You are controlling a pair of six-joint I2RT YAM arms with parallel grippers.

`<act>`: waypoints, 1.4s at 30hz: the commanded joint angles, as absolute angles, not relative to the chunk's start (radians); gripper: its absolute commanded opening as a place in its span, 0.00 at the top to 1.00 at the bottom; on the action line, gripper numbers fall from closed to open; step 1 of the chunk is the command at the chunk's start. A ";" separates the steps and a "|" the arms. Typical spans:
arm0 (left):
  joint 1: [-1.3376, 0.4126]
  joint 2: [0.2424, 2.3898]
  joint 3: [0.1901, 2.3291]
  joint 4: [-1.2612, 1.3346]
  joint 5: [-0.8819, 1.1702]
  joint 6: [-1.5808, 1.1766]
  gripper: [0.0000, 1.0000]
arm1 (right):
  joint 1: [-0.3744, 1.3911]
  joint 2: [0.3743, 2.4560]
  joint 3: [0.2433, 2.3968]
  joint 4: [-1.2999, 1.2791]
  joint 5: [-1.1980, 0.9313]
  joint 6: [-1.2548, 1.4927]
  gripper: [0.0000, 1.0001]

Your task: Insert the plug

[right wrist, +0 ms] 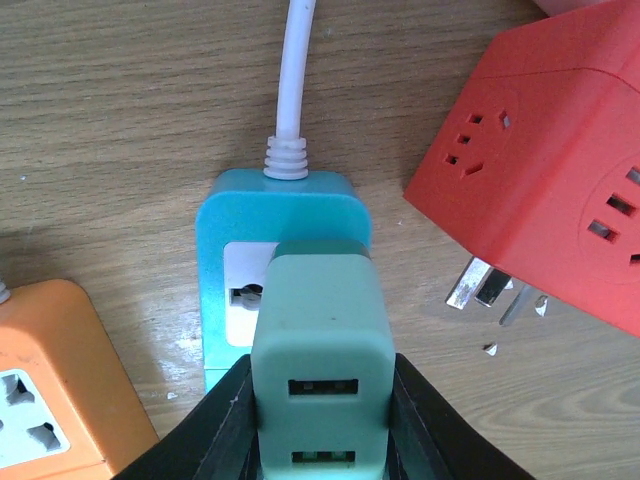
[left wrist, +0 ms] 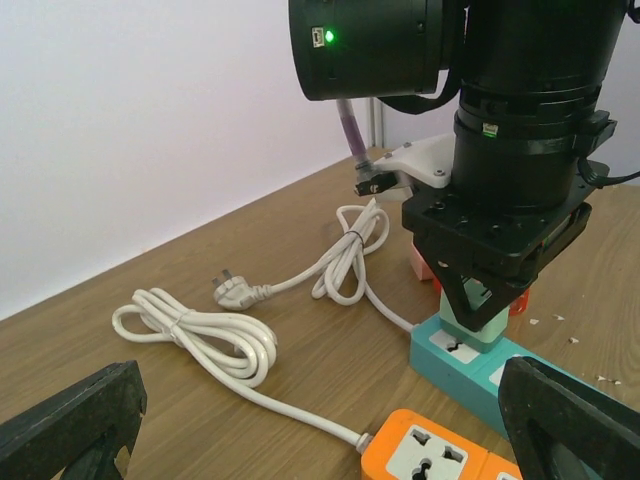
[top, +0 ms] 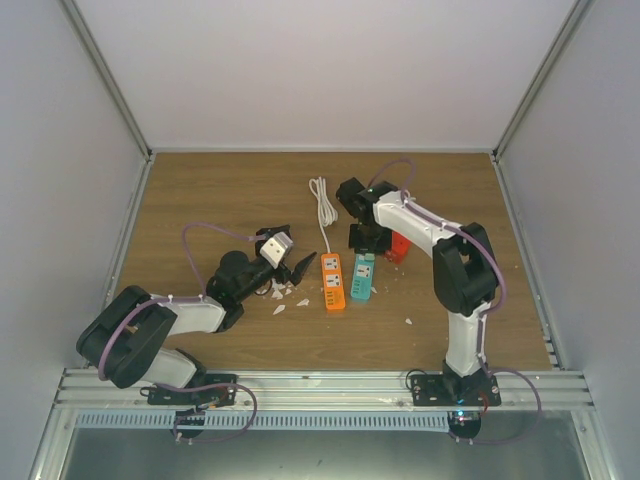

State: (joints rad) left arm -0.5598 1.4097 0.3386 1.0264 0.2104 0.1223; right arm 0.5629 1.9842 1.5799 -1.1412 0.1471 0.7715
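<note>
My right gripper (right wrist: pixel 320 405) is shut on a pale green USB charger plug (right wrist: pixel 320 350) and holds it against the far socket of the teal power strip (right wrist: pixel 225 215). In the left wrist view the plug (left wrist: pixel 478 322) sits on the teal strip (left wrist: pixel 470 365) under the right gripper (left wrist: pixel 487 295). In the top view the right gripper (top: pixel 366 238) stands over the teal strip (top: pixel 362 278). My left gripper (top: pixel 290 262) is open and empty, left of the orange strip (top: pixel 333 282); its fingers (left wrist: pixel 70 425) frame that strip (left wrist: pixel 435 455).
A red cube adapter (right wrist: pixel 560 200) with bare prongs lies right of the teal strip. White cables (left wrist: pixel 210 335) with a three-pin plug (left wrist: pixel 235 290) lie coiled behind the strips. White crumbs (top: pixel 285 295) are scattered by the left gripper. Walls enclose the table.
</note>
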 commanded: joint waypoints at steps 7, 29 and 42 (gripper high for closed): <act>-0.548 1.419 0.384 1.017 0.225 0.123 0.01 | 0.532 1.992 1.355 -0.994 0.015 0.705 1.00; -0.546 1.446 0.405 1.011 0.248 0.113 0.01 | 0.428 1.815 1.616 -1.101 0.061 0.541 0.07; -0.547 1.456 0.417 0.992 0.262 0.114 0.01 | 0.349 1.900 1.508 -1.055 0.177 0.562 0.00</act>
